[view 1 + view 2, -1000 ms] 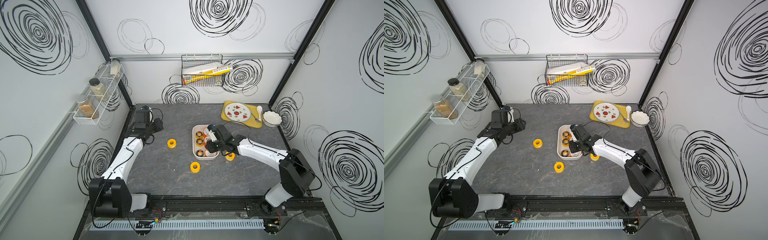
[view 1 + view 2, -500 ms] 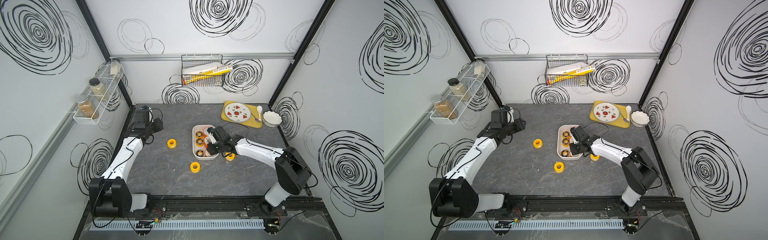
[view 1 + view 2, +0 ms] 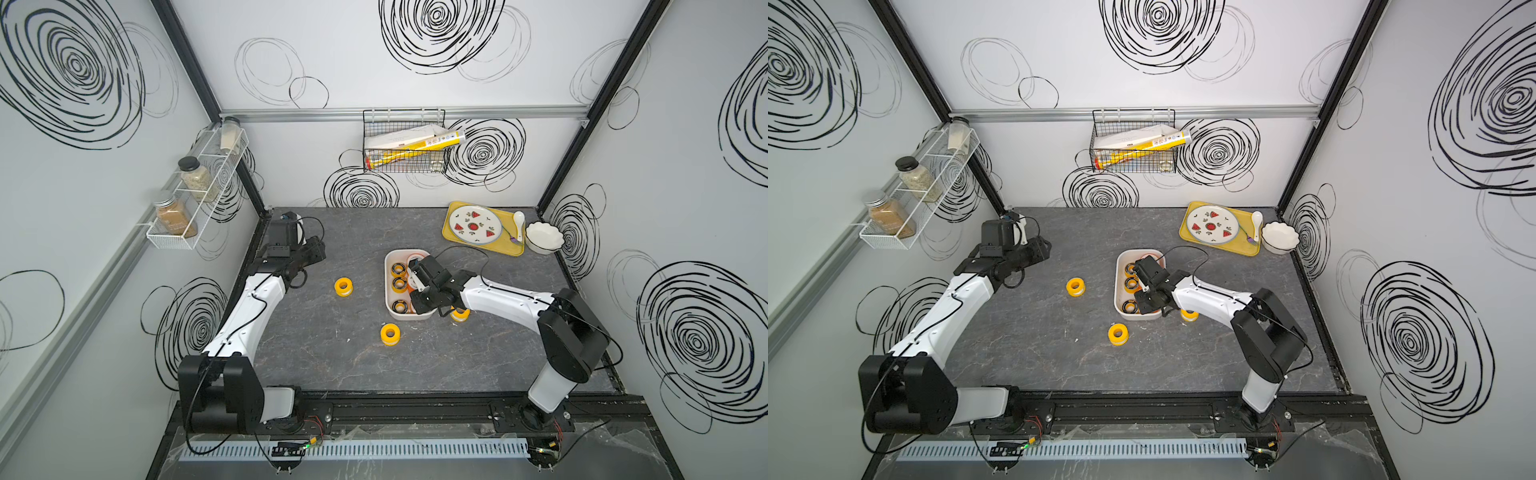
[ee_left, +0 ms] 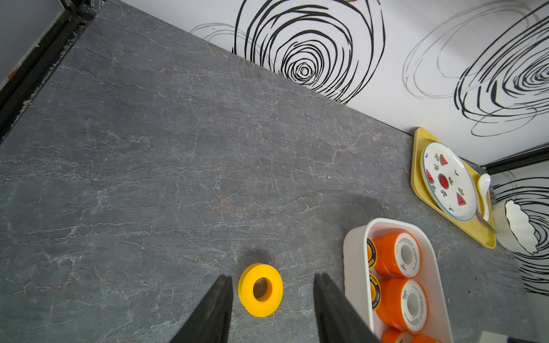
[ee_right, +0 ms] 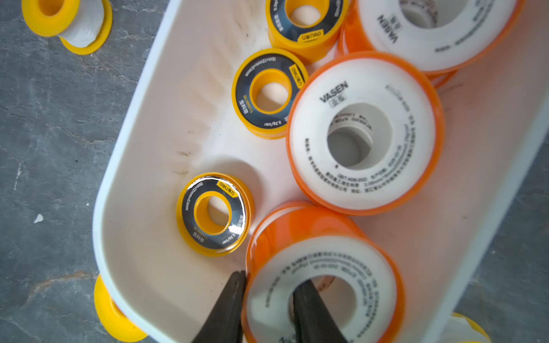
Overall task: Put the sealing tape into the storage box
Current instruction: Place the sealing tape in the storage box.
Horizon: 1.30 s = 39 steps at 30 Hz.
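The right gripper is low inside the white storage box. It pinches the wall of an orange spool of sealing tape, with one finger in the centre hole and one outside. In the box we also see more orange spools and three black-faced spools lying flat. On the table outside the box a yellow spool lies on the left arm's side. A second yellow spool lies near the box's front corner. A third yellow spool is just beside the box, partly under the right arm. The left gripper hangs with jaws moderately apart, holding nothing.
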Motion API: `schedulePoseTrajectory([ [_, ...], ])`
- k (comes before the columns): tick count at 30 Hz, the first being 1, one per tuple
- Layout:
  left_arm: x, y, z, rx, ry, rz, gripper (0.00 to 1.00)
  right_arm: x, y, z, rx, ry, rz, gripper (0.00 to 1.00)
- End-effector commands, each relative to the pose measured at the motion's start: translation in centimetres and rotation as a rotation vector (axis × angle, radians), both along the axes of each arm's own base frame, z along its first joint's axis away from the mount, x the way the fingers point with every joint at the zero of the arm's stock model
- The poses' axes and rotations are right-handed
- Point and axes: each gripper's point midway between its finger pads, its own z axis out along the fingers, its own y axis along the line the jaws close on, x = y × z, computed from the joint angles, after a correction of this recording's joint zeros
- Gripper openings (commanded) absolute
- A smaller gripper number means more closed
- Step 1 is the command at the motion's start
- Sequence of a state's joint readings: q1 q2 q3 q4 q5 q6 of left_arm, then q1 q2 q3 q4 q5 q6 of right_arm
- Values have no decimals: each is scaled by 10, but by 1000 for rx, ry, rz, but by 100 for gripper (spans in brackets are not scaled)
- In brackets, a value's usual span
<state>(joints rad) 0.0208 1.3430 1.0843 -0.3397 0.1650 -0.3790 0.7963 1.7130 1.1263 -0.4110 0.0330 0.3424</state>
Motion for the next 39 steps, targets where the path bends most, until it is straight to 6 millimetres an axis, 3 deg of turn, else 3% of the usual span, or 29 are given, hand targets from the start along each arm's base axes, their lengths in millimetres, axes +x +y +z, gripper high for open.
schedulePoseTrajectory([
  [1, 6, 3, 2, -15, -25, 2, 51, 2, -2, 2, -45, -16, 0, 32],
  [13, 6, 3, 1, -22, -24, 3, 51, 1, -3, -3, -80, -8, 0, 33],
  [24, 6, 4, 1, -23, -24, 3, 51, -1, -6, -10, -106, 1, -5, 40],
  [31, 6, 4, 1, -24, -23, 2, 51, 1, -6, -5, -97, -12, -15, 45],
  [39, 7, 4, 0, -24, -19, 1, 52, 2, -2, 14, -36, -45, -23, 49],
])
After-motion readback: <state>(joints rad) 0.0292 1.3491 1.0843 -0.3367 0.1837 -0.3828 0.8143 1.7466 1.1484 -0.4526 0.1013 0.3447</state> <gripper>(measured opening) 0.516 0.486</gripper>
